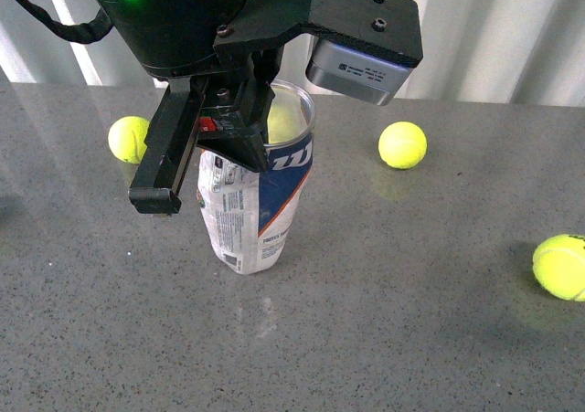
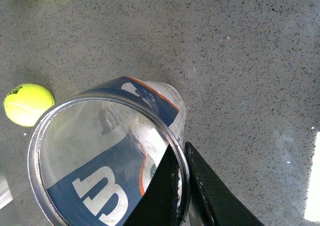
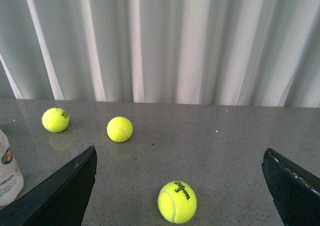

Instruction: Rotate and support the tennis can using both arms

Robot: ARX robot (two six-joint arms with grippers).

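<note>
The left gripper (image 2: pixel 182 186) pinches the metal rim of the tennis can (image 1: pixel 251 197), one angular black finger (image 2: pixel 160 196) inside the clear tube and the other against its outer wall, the pair pressed close on the thin plastic. In the front view the can is tilted in the left gripper's hold over the speckled grey table (image 1: pixel 393 311), its crinkled white and dark-blue label showing a white W and an orange stripe, with the bulky black left arm (image 1: pixel 183 19) looming over it and a small green light glowing on the housing. The right gripper (image 3: pixel 180 186) is spread wide, its two dark fingers far apart and holding nothing, with a fuzzy yellow-green tennis ball (image 3: pixel 177 201) on the table between them. Further back, two more balls (image 3: pixel 55 120) rest near the pleated pale curtain (image 3: pixel 165 40).
</note>
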